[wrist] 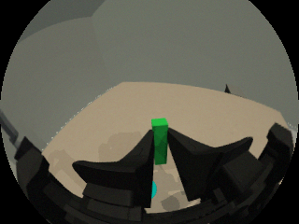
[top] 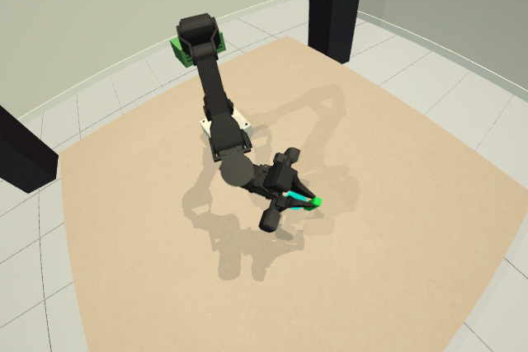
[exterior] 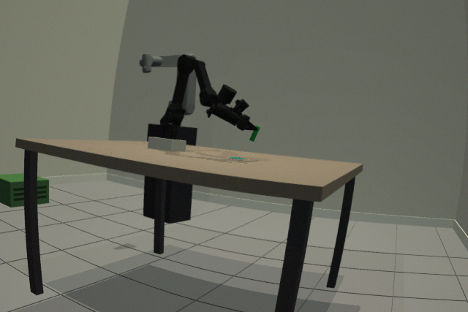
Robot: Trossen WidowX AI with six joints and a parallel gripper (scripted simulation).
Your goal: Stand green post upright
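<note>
The green post [top: 316, 202] [exterior: 254, 134] [wrist: 160, 144] is held in the air above the table, near one end. In the exterior view it is tilted moderately from upright, its lower end leaning toward the robot's base. My gripper [top: 314, 199] [exterior: 257, 128] [wrist: 160, 133] is shut on the post and slants forward and down. The cyan circle [top: 295, 208] [exterior: 237, 158] [wrist: 153, 189] lies flat on the table, below the post in the exterior view. The fingers partly hide it in the top view and in the wrist view.
The tan table [top: 384, 254] [exterior: 283, 166] [wrist: 210, 105] carries the arm's white base [top: 242, 121] [exterior: 166, 144] behind the circle. Dark pedestals [top: 332, 16] [top: 25, 156] and a green box [top: 181, 52] [exterior: 26, 189] stand beyond the table. Arm shadows fall around the circle.
</note>
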